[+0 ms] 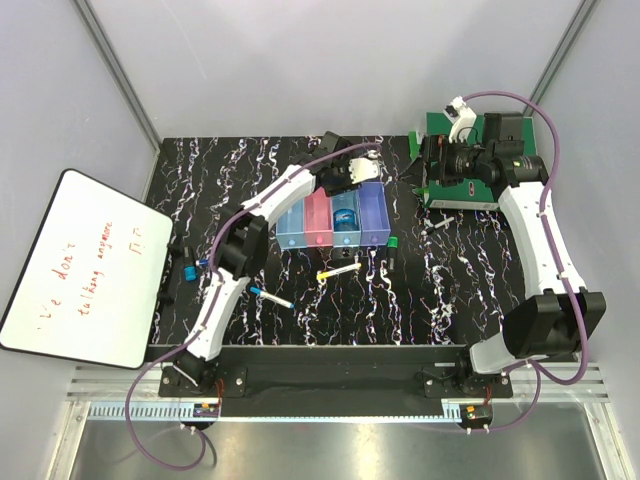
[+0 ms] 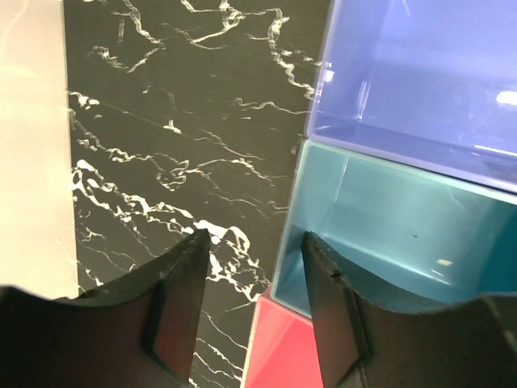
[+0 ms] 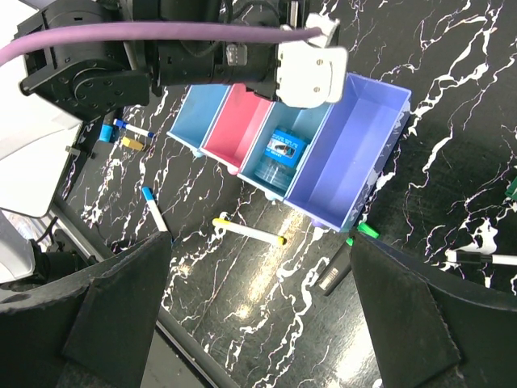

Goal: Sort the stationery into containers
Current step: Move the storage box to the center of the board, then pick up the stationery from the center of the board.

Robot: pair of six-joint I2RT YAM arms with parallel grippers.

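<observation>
Blue object (image 3: 279, 153), seemingly round, in bin (image 1: 345, 203)

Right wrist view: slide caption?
Round blue object in the bin row; yellow-and-white pen and blue-capped marker loose on the table.

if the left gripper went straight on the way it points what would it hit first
Likely the marbled table beside the light blue bin, though one finger lines up with that bin's rim and may catch it first; depth is unclear.
</observation>
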